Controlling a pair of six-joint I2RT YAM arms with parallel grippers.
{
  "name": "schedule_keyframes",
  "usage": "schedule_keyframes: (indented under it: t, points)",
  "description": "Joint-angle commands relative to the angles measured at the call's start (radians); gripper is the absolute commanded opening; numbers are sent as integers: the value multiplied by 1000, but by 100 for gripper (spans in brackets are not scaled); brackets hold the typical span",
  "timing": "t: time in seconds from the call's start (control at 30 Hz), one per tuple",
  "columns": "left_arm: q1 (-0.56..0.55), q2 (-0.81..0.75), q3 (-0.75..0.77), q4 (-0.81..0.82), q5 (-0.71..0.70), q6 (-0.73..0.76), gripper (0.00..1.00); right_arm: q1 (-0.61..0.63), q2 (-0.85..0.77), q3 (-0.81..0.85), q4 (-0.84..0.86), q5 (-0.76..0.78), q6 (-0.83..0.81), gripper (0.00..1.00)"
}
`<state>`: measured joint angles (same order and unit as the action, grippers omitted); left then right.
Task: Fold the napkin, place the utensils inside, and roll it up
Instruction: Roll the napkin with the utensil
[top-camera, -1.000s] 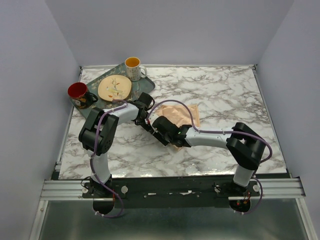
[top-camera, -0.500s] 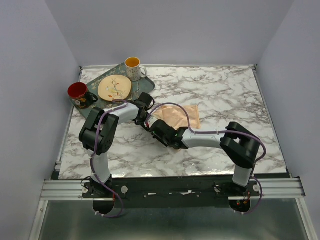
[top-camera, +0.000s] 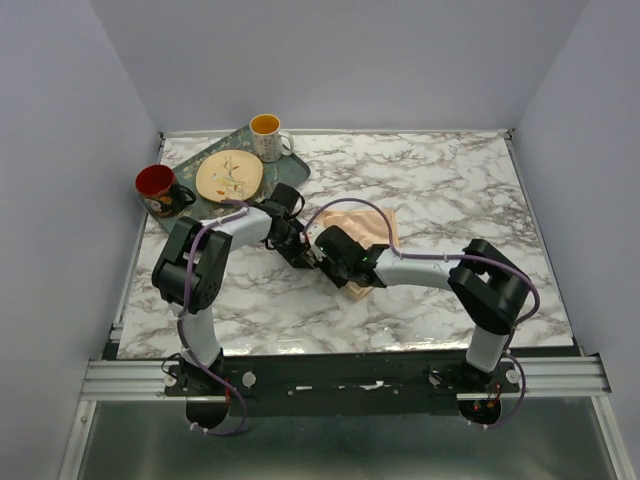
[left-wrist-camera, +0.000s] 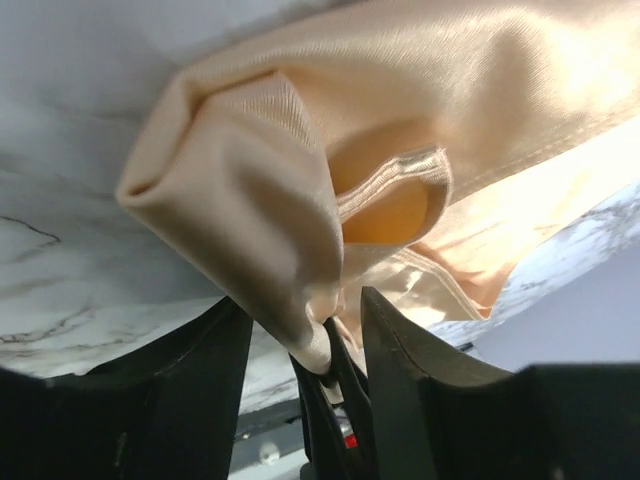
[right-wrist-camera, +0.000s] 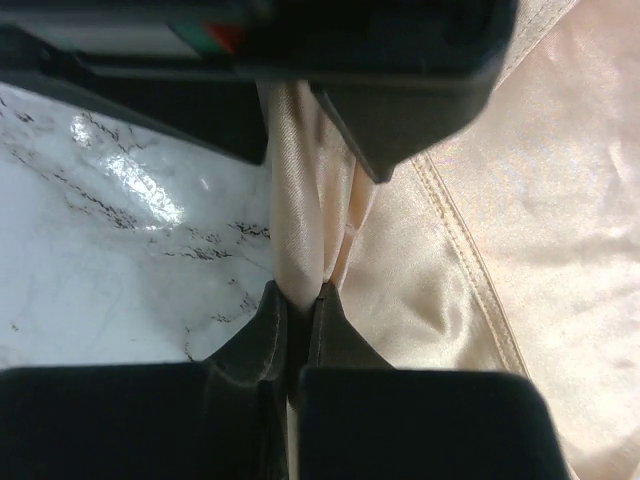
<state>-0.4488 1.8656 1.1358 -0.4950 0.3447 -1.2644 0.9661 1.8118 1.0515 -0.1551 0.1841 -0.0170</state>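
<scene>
Since one second back: right gripper has dropped slightly, staying beside the left gripper at the napkin's left edge. Right jaws have gone from apart to together; left jaws have gone from pinched to apart.

Surface: white-grey marble, carries everything listed below.

Napkin: peach-tan, plain, near the middle of the surface, just right of both grippers. Most of it lies flat. Its near-left corner is lifted and gathered into a fold.

Tray: dark green, far-left corner of the surface, well apart from the napkin.

Plate: cream, floral, on the tray.

White mug: orange inside, at the tray's far end. Red mug: at the tray's left end.

Right gripper, wrist view: jaws together, clamped on a narrow upright ridge of the napkin. The rest of the cloth spreads off to the right.

Left gripper, wrist view: jaws stand apart, the gathered fold hanging between them and not gripped. Whether the cloth brushes either jaw, cannot tell. The right gripper's closed tips show low between the left jaws, pinching the bottom of the same fold.
</scene>
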Motion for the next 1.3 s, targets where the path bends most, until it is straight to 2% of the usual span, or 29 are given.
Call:
schedule_keyframes:
  t: [0.0, 0.17, 0.2, 0.27, 0.3, 0.5, 0.67, 0.8, 0.9, 1.07, 1.27]
  points:
    - [54, -40, -48, 52, -4, 80, 64, -46, -12, -50, 26, -214, 14, 1]
    - [79, -86, -61, 101, 27, 123, 80, -102, -11, -47, 28, -330, 42, 0]
    - [87, -95, -64, 105, 30, 131, 88, -112, -11, -47, 26, -368, 46, 1]
    - [119, -124, -79, 127, 43, 149, 98, -133, -11, -48, 29, -409, 49, 1]
    - [131, -135, -77, 122, 36, 160, 99, -139, -6, -47, 28, -440, 55, 1]
    - [186, -220, -19, 27, -16, 314, 99, -207, 37, -28, 28, -658, 110, 1]
    - [186, -304, -47, -17, -61, 382, 97, -274, 95, -54, 100, -843, 189, 0]
    - [177, -341, -93, -19, -36, 405, 89, -303, 132, -67, 140, -958, 258, 1]
    - [131, -355, -145, -8, -15, 376, 81, -332, 168, -90, 185, -1018, 307, 0]
    - [78, -365, -274, 153, 19, 219, 81, -357, 216, -125, 233, -1071, 353, 0]
    - [67, -344, -360, 341, 33, 109, 80, -375, 234, -165, 290, -1083, 377, 1]
